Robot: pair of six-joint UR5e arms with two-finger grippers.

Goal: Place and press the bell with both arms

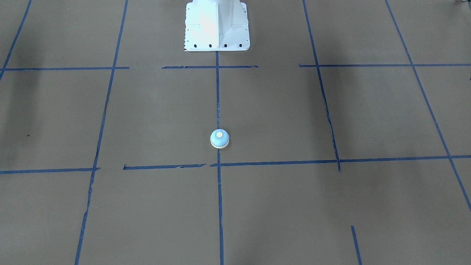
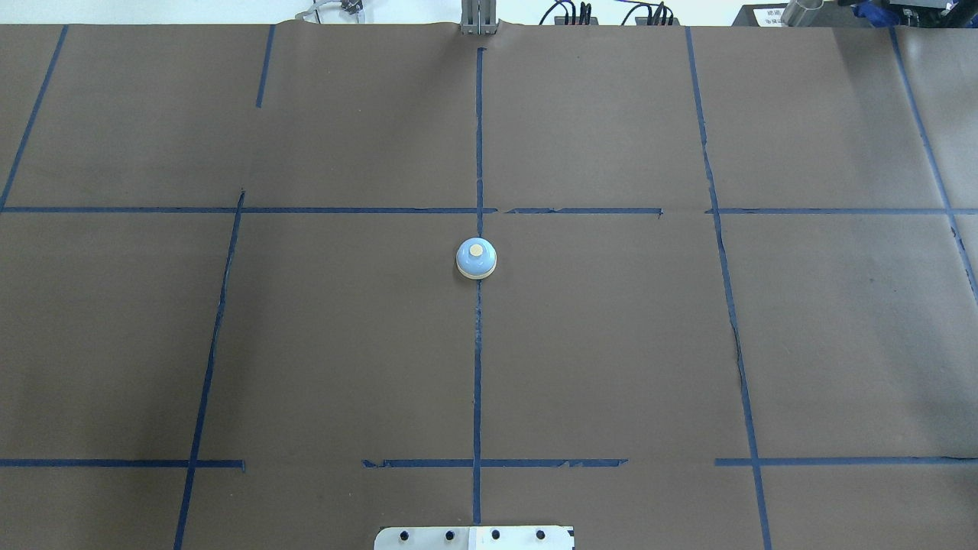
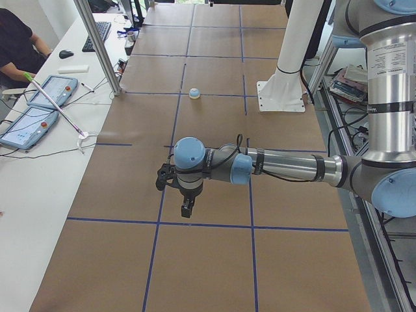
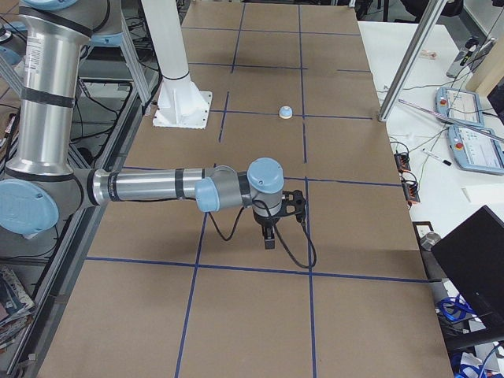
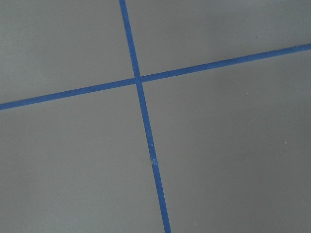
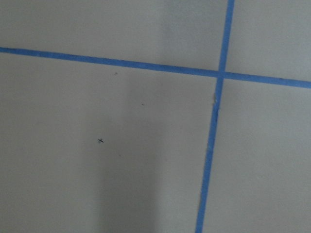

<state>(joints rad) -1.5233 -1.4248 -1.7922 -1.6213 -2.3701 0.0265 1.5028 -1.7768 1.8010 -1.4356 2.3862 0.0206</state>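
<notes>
bell (image 1: pixel 219 138) on centre line (image 1: pixel 218 92) | left end effector (image 3: pixel 186 209), right end effector (image 4: pixel 268 240) — well away | spread: cannot tell

brown table (image 2: pixel 611 344) gridded with blue tape (image 2: pixel 477 367) carries the bell (image 2: pixel 476 259), well apart from left gripper (image 3: pixel 186 210) and right gripper (image 4: pixel 268 242).

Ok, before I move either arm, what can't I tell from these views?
Left black gripper: exterior left view only, too small to judge open or shut.
Right black gripper: likewise, exterior right view only.
Small light-blue domed bell: outside both wrist views, which show only blue tape.
</notes>
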